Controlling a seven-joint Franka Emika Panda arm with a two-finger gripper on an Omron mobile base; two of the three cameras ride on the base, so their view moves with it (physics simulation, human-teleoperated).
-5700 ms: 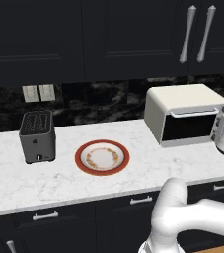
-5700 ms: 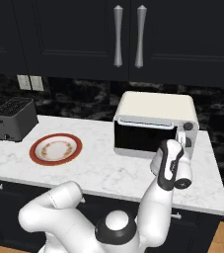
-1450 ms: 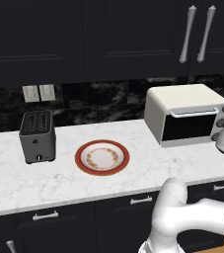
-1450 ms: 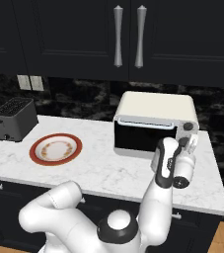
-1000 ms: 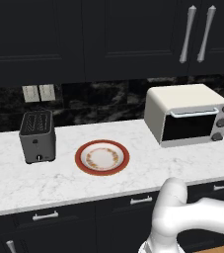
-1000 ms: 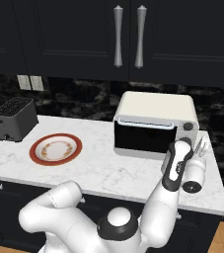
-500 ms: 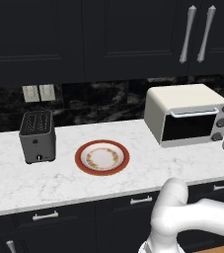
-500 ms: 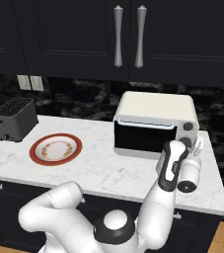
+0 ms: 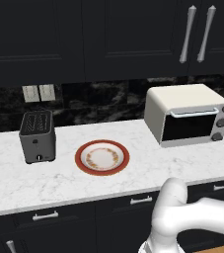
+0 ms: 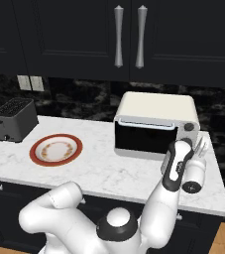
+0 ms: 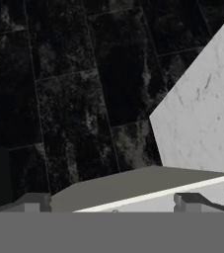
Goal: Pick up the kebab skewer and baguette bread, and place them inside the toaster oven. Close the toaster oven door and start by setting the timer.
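Gripper wide open and empty, just right of the toaster oven, door shut

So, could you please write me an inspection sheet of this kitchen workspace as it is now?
Surface: white marble counter, with drawers below.
Job's things: toaster oven at the back right, its door shut; kebab skewer and baguette bread cannot be made out.
Clutter: slot toaster; red-rimmed plate between it and the oven.
Grippers: hand open and empty, beside the oven's right side, above the counter.
Cables: nothing seen.
Surroundings: dark cabinets with silver handles; black stone backsplash; wall outlets.
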